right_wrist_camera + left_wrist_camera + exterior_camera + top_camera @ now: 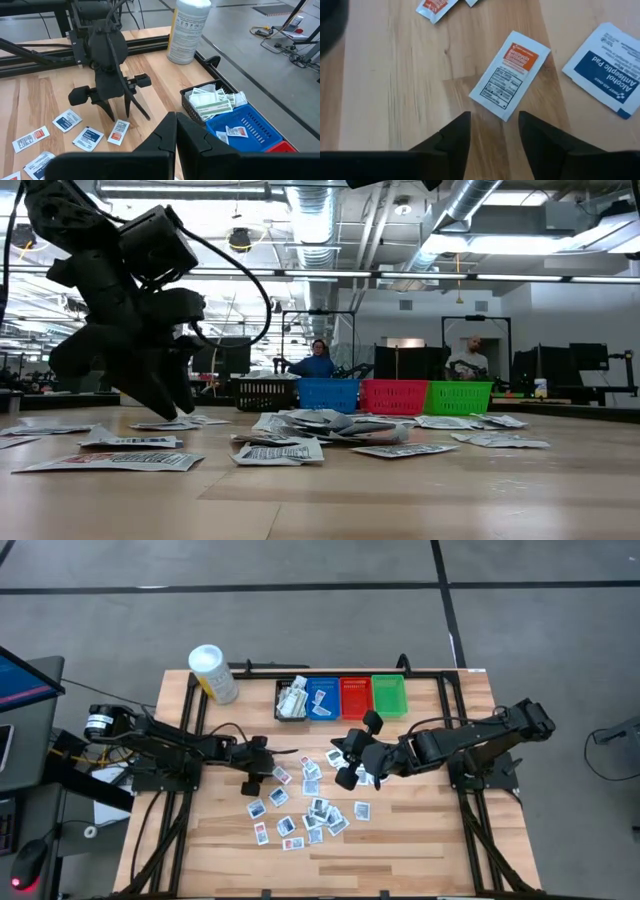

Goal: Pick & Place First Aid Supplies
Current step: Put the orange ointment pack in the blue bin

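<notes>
Several first aid supplies, small flat packets (315, 808), lie scattered on the wooden table's middle. One white packet with an orange label (510, 75) lies flat just ahead of my left gripper (494, 116), which is open and tilted down close over the table (268, 770). Its two fingers stand apart on either side of the packet's near corner (118, 132) without touching it. My right gripper (176, 122) is shut and empty. It hangs high above the packets to the right of the pile (350, 768).
Four bins stand in a row at the table's far edge: black (292, 700) with packets in it, blue (323, 698), red (355, 697) and green (389, 695). A white tub (213, 673) stands far left. An alcohol pad packet (607, 70) lies beside the orange one.
</notes>
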